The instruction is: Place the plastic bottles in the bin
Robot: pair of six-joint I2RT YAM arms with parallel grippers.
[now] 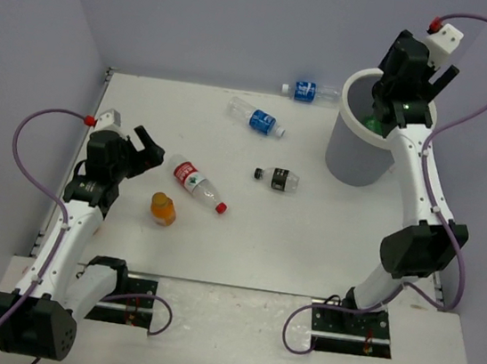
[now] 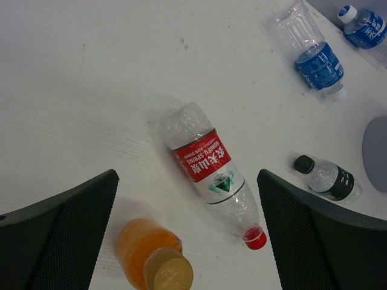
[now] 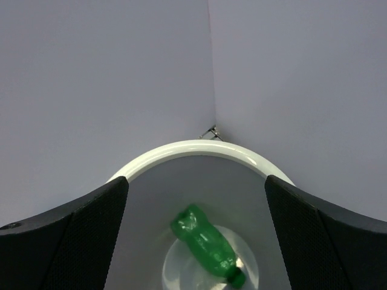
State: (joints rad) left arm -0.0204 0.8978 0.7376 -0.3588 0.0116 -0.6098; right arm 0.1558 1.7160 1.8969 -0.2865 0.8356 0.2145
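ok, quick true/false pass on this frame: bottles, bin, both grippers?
1. The green bottle lies inside the bin. True.
2. The right gripper is shut on a bottle. False: it is open and empty, above the bin.
3. The two blue-labelled bottles lie on the table. True.
4. The orange bottle stands beside the bin. False: it is across the table from it, near the left gripper.
5. The left gripper is shut on the red-labelled bottle. False: it is open, holding nothing.
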